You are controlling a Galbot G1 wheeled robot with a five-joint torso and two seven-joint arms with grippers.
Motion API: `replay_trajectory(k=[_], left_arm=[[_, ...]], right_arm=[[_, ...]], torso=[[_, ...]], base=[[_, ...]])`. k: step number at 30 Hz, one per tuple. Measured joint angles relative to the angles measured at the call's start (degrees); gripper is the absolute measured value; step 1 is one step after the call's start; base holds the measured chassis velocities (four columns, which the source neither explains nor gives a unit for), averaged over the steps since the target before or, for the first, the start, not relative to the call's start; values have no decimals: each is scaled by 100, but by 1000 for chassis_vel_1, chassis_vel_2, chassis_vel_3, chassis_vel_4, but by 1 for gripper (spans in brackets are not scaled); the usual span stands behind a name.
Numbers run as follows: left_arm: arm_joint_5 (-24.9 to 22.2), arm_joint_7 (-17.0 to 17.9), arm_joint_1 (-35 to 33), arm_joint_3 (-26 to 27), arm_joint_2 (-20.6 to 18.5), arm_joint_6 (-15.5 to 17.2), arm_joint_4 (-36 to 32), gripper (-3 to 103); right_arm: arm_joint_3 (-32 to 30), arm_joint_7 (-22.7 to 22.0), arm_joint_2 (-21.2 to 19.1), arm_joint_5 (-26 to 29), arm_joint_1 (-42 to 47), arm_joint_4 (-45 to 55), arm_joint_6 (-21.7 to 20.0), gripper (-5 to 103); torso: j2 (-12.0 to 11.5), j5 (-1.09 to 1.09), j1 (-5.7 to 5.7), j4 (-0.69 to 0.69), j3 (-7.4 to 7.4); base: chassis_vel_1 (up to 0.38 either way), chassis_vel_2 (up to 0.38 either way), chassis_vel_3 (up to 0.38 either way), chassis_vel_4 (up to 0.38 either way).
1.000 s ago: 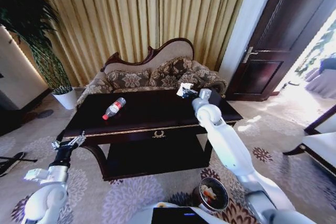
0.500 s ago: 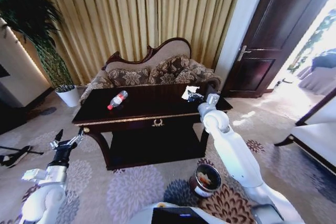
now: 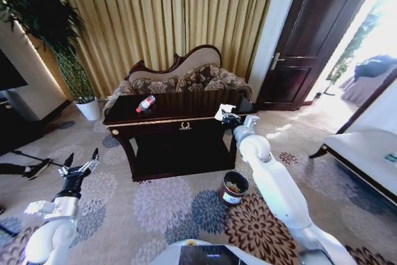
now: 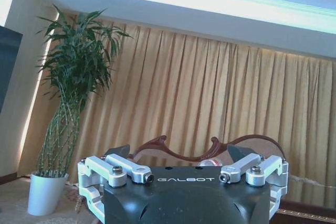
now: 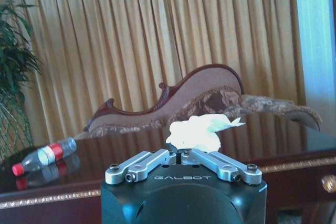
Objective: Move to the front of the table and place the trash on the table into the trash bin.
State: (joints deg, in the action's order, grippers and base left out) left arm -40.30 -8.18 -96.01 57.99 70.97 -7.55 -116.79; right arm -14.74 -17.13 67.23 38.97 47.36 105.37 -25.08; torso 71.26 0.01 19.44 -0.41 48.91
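The crumpled white paper (image 5: 195, 132) sits pinched in my right gripper (image 3: 227, 116) at the near right edge of the bench (image 3: 167, 111), jaws clamped on it, not yet carried over to the trash bin (image 3: 233, 188) on the carpet in front. One clear bottle (image 3: 146, 103) with a red cap lies toward the bench's left, so I count one piece left up there and one bin, already holding some scraps. My left gripper (image 3: 79, 167) hangs low beside me, well clear of the bench, jaws apart.

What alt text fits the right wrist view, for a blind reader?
The right hand is shut on crumpled white paper above the glossy dark table. A red-capped bottle lies on the table; a sofa and gold curtains stand behind.
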Motion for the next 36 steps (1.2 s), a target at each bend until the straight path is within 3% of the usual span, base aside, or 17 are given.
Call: replay_trajectory(k=[5,13,28,36], left_arm=[[-8,-3,-3,6,1,-8,1,100],[-96,-15,-25,75,-49,-21,0,100],[-142,-143,-128,41,-32,-157,48,100],[-224,-208,-214,101,-71,-256,108,100]], right_arm=[[6,84,103,-142,15,-390,96,0],[-122,467,202,-533,-22,-1875,466,0],[-205,949,-209,-761,-568,-4351,935,0],[-221,1061,-343,-975,-730,-5121,1036,0]], torso=[[-9,-2,9,2,6],[-9,2,9,0,5],[-7,2,7,2,4],[-6,0,7,2,4]], base=[[0,0,0,0],[-16,25,34,-26],[0,0,0,0],[0,0,0,0]])
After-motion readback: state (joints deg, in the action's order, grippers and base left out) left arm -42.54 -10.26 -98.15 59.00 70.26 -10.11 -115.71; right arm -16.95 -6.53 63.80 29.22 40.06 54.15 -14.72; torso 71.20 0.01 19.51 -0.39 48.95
